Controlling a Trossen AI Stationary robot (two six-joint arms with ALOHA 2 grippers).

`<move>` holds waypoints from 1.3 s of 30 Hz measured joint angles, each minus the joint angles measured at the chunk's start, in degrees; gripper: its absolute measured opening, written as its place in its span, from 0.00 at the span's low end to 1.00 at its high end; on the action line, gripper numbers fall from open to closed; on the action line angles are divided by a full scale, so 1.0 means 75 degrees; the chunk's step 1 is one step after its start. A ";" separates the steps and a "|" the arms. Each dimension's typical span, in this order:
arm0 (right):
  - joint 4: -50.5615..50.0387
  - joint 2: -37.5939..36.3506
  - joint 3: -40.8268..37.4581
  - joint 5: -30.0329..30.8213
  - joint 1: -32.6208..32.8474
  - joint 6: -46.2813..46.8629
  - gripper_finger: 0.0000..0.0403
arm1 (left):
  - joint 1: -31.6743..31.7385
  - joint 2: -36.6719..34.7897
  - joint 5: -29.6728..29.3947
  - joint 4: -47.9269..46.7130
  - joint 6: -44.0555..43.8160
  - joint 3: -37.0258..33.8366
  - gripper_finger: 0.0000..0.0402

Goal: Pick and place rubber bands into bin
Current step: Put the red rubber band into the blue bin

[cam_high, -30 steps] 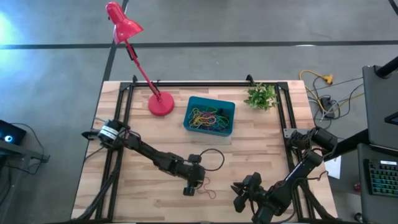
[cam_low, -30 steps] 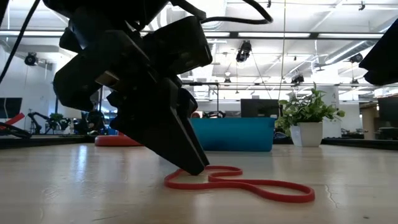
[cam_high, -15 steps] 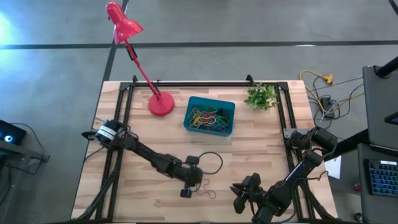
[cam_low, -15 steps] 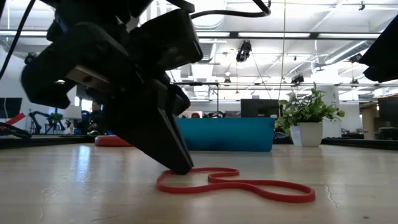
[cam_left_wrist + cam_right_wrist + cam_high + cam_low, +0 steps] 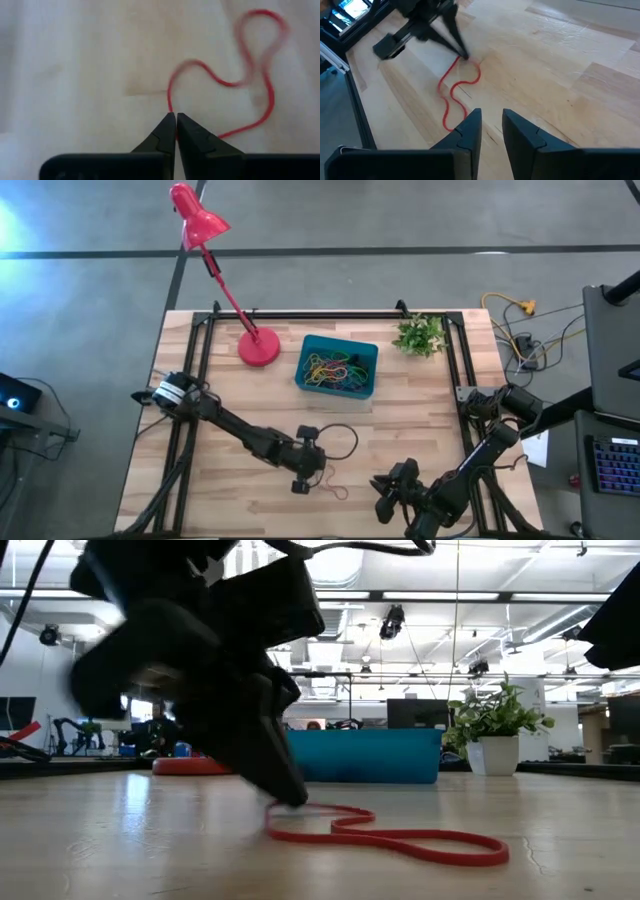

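A red rubber band (image 5: 336,483) lies in a figure-eight on the wooden table, near its front edge; it also shows in the low view (image 5: 400,838). My left gripper (image 5: 301,484) is shut on the end of that band, and the right wrist view shows this gripper too (image 5: 465,56). My right gripper (image 5: 490,119) waits to the right of the band near the front edge, open, nothing between its fingers. The teal bin (image 5: 337,366) stands farther back at mid table, with several coloured rubber bands inside. My left gripper pinches the red band's end loop (image 5: 170,102) between its two fingertips (image 5: 290,800), a single strand right at the tips. The fingers slant down from the table's far left. The pinched end is a little off the wood; the remainder (image 5: 440,845) lies slack on the table.
A red lamp stands with its base (image 5: 259,348) left of the bin. A small potted plant (image 5: 420,335) is at the back right. A black cable loop (image 5: 346,442) arcs by my left wrist. Black frame rails (image 5: 203,350) run along the table's sides.
My left gripper has shut on the red band's end and has risen slightly. That end slid a little toward the table's left and now sits just off the wood, while the other loop stays where it was.
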 joint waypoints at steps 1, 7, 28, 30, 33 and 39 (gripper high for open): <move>0.0000 0.0000 0.0000 0.0000 0.0000 -0.0002 0.17 | 0.0018 -0.0058 -0.0148 -0.0058 0.0021 0.0021 0.00; 0.0042 0.0000 0.0006 -0.0009 0.0000 -0.0065 0.16 | 0.0027 -0.0708 -0.0622 0.0121 0.0175 0.0104 0.00; 0.0226 0.0000 0.0009 -0.0012 0.0000 -0.0378 0.16 | 0.0556 -0.2363 -0.1130 0.0195 0.0875 0.0111 0.00; 0.0237 0.0000 0.0009 -0.0009 0.0000 -0.0398 0.16 | 0.0671 -0.2053 -0.0532 0.0252 0.0869 0.0097 0.00; 0.0294 0.0000 0.0009 -0.0009 0.0000 -0.0403 0.16 | 0.0802 -0.1410 -0.0401 0.0202 0.0748 0.0068 0.00; 0.0441 0.0000 0.0009 -0.0006 0.0020 -0.0407 0.15 | 0.1329 -0.0313 0.1849 0.0653 -0.0089 0.0214 0.02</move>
